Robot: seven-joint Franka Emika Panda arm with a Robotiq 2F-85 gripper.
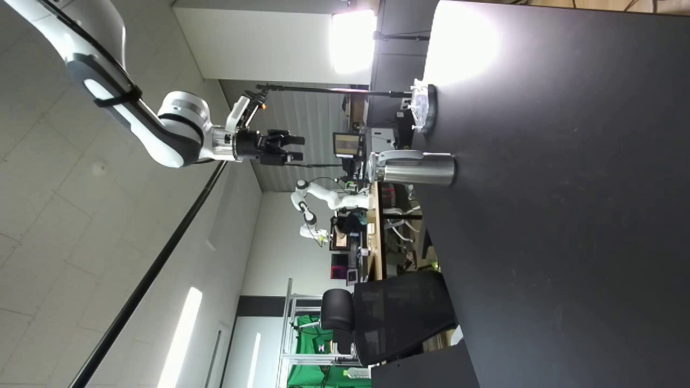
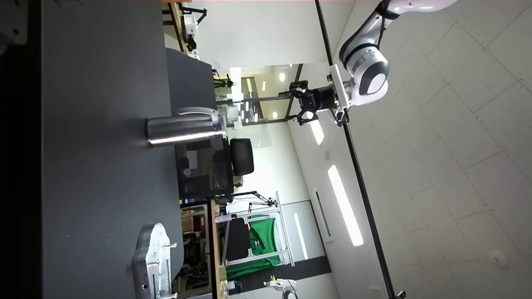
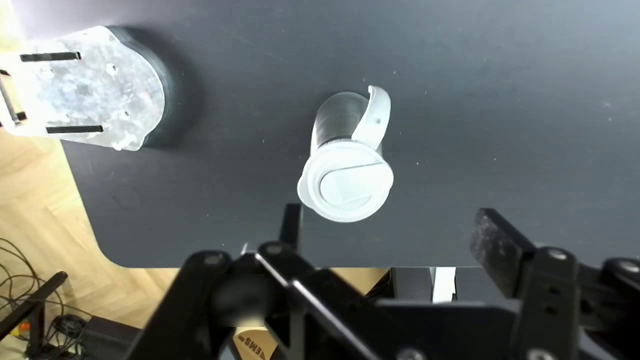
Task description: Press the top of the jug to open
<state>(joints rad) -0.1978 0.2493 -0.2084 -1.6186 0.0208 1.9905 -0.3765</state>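
Observation:
The jug is a silver metallic cylinder with a light grey handle and a pale lid. It stands upright on the dark table in both exterior views (image 1: 418,170) (image 2: 183,128), which are turned sideways. In the wrist view I look down on its lid (image 3: 350,185), which has a rounded flap and appears closed. The handle points away from the gripper there. My gripper is open and empty, well above the jug and apart from it, in both exterior views (image 1: 299,149) (image 2: 292,106). In the wrist view, the fingers (image 3: 389,212) are wide apart, with the lid beyond the left fingertip.
A silver metal base plate with posts (image 1: 423,106) (image 2: 156,265) (image 3: 95,90) sits on the table beside the jug, at a distance. The table edge (image 3: 200,266) runs close to the jug. A black chair (image 1: 401,318) stands past the table edge.

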